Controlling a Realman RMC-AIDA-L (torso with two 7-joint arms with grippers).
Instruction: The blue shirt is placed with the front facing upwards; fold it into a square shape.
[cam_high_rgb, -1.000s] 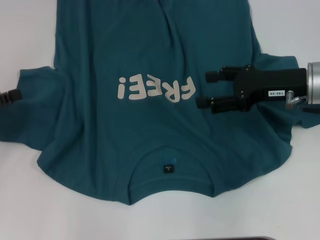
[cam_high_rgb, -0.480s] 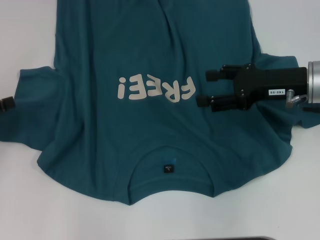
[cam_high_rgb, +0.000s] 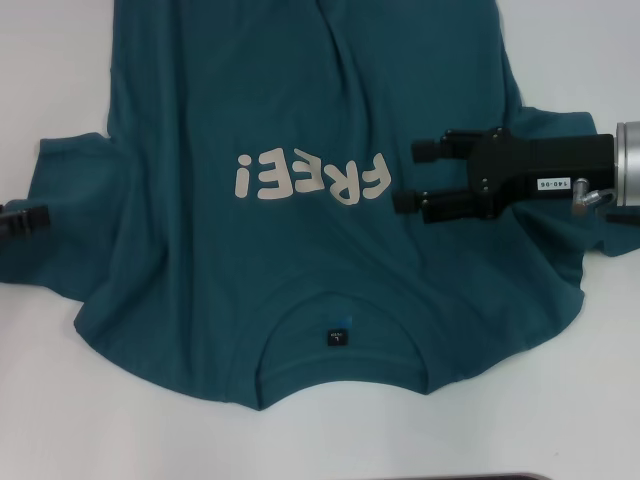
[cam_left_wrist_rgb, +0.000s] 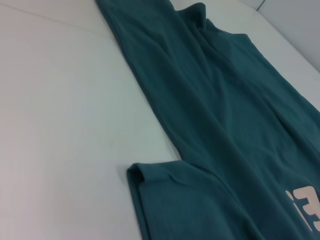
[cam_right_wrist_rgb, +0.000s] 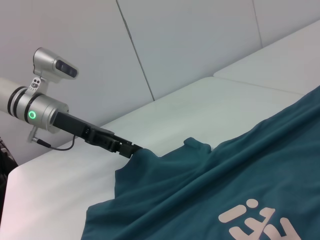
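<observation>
The blue shirt (cam_high_rgb: 300, 100) lies spread on the white table (cam_high_rgb: 60, 420), front up, with its white "FREE!" lettering (cam_high_rgb: 310, 177) upside down to me and its collar (cam_high_rgb: 340, 335) nearest me. My right gripper (cam_high_rgb: 410, 176) hovers over the shirt just right of the lettering, pointing left, open with nothing between its fingers. My left gripper (cam_high_rgb: 25, 222) shows only as a dark tip at the outer edge of the left sleeve (cam_high_rgb: 70, 220). The right wrist view shows this left gripper (cam_right_wrist_rgb: 129, 150) touching the sleeve's corner (cam_right_wrist_rgb: 145, 170). The left wrist view shows the sleeve (cam_left_wrist_rgb: 165, 175) and the shirt's side.
Bare white table surrounds the shirt on the left and along the near edge. The right sleeve (cam_high_rgb: 560, 270) lies bunched under my right arm (cam_high_rgb: 560, 170). A grey padded wall (cam_right_wrist_rgb: 200, 45) stands behind the table.
My left gripper's tip has shifted along the left sleeve's edge toward me. The right gripper and the shirt have hardly moved.
</observation>
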